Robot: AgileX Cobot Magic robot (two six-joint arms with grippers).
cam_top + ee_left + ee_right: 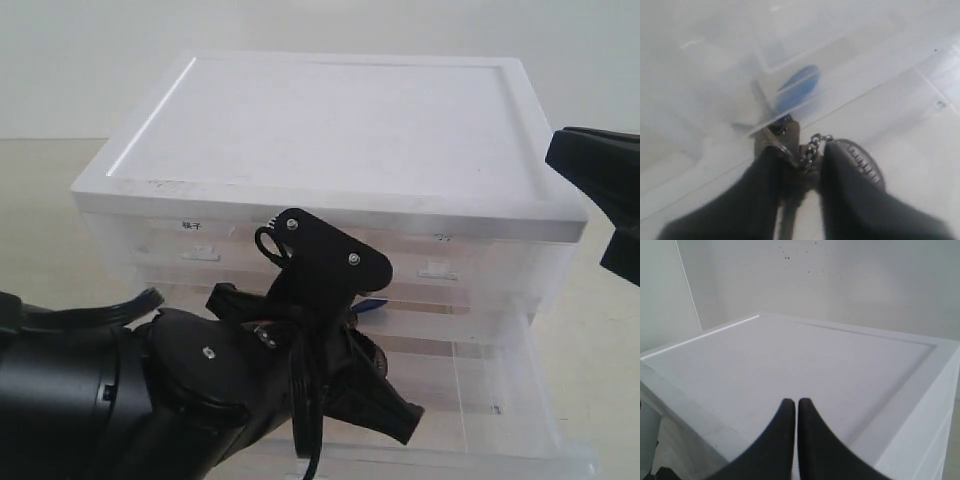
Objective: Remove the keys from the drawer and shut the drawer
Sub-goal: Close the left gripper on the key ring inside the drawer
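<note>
Keys (792,142) are sitting inside the pulled-out drawer (540,400), their blue fob (797,90) showing blurred through translucent plastic. Reaching down into that drawer, the left gripper (802,160) is closing around the bunch at its ring and chain, jaws not yet shut on the metal. Beside the white top (790,350) of the cabinet, the right gripper (791,407) is hovering with its fingers pressed together, holding nothing.

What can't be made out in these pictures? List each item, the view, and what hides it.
- Keys: left wrist view, blurred; the jaws cover most of the bunch.
- Blue fob: left wrist view, hazy, seemingly through plastic.
- Drawer interior: exterior view, the left arm blocks it.
- Right arm: exterior view, cut off by the edge.
</note>
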